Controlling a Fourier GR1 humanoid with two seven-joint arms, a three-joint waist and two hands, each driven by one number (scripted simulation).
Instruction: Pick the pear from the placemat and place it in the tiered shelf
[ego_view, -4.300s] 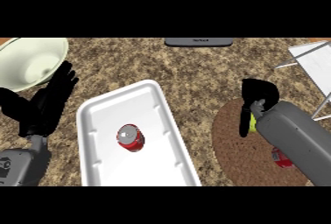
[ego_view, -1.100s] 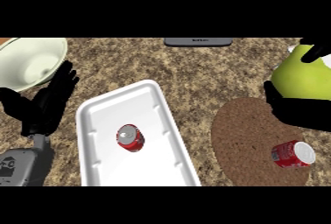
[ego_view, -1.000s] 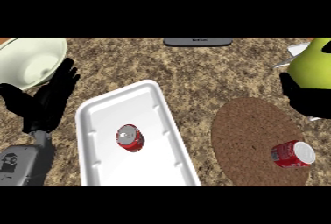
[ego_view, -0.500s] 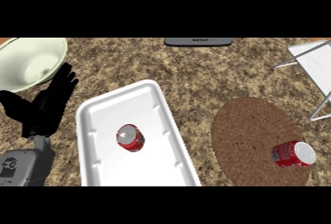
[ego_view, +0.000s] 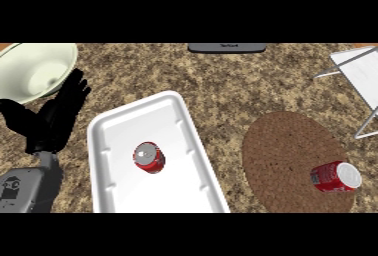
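The left hand (ego_view: 50, 117) shows at the left of the frame, resting with its fingers (ego_view: 74, 90) straight and spread wide, pointing toward the upper edge and holding nothing. Its grey forearm (ego_view: 29, 187) comes in from the lower left corner. The fingertips reach up just beside, and partly overlap, a pale bowl (ego_view: 33, 70) in the upper left corner. The right hand does not show anywhere in the frame.

The tabletop (ego_view: 214, 80) is speckled brown stone. A white rectangular tray (ego_view: 177, 195) lies in the middle left, tilted a little so that its long side runs from the upper centre toward the lower edge. A red can (ego_view: 149, 157) lies inside the tray near its middle, its silver top turned toward the upper left.

To the right of the tray, apart from it, lies a brown oval placemat (ego_view: 284, 150). A second red can (ego_view: 334, 176) stands upright on the lower right part of the placemat, its silver end facing up.

In the upper right corner stands part of a white shelf (ego_view: 359, 70) with thin metal legs, one reaching down to the right edge of the frame just above the placemat. At the upper edge, centre, a dark grey object (ego_view: 226, 47) is cut off by the frame.

The pear is not visible: it is neither on the placemat nor on the part of the shelf that shows.
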